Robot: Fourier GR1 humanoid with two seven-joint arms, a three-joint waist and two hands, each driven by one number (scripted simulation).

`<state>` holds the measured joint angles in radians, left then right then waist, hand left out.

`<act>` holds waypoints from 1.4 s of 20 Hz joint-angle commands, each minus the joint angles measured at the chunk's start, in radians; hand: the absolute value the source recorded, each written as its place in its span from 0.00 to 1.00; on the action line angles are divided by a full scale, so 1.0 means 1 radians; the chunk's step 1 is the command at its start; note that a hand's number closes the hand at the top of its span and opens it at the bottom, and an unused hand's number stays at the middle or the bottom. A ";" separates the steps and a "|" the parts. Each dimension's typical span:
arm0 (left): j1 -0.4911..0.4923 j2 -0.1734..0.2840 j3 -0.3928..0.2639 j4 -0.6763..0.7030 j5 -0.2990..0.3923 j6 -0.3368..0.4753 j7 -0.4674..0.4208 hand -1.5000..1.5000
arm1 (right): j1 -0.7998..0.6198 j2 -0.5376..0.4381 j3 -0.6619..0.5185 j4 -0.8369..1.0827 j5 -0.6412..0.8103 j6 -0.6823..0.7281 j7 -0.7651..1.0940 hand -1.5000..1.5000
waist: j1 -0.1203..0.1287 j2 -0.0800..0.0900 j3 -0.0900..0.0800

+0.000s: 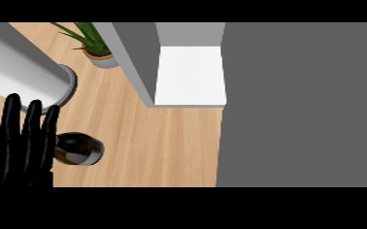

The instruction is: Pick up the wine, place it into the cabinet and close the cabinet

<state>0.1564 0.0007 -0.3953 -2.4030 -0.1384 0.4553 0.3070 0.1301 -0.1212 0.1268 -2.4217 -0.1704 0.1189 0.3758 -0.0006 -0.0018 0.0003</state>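
The wine bottle (79,149) is dark and glossy and stands on the wooden counter (158,140) at the lower left, seen from above. My left hand (27,143) shows at the left edge with its fingers straight and pointing up, just left of the bottle and overlapping its side. The cabinet (190,75) stands open at the upper middle, with a white shelf floor inside and a grey side wall on its left. Its grey door (294,104) fills the right side of the view. My right hand is not in view.
A potted green plant (93,46) stands at the back, left of the cabinet. A large grey cylindrical pot (32,75) sits at the left edge, behind my left hand. Bare wooden counter lies between the bottle and the cabinet.
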 commanded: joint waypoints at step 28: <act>0.119 0.127 0.436 -0.109 0.286 -0.040 0.088 0.00 | -0.052 -0.021 -0.063 -0.146 -0.024 -0.041 0.160 0.00 | 0.002 0.000 -0.001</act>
<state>0.2583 0.1278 -0.0574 -2.4725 0.0225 0.4533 0.4054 0.0263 -0.1312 0.1143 -2.4791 -0.1233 0.0544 0.5322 0.0028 -0.0042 -0.0011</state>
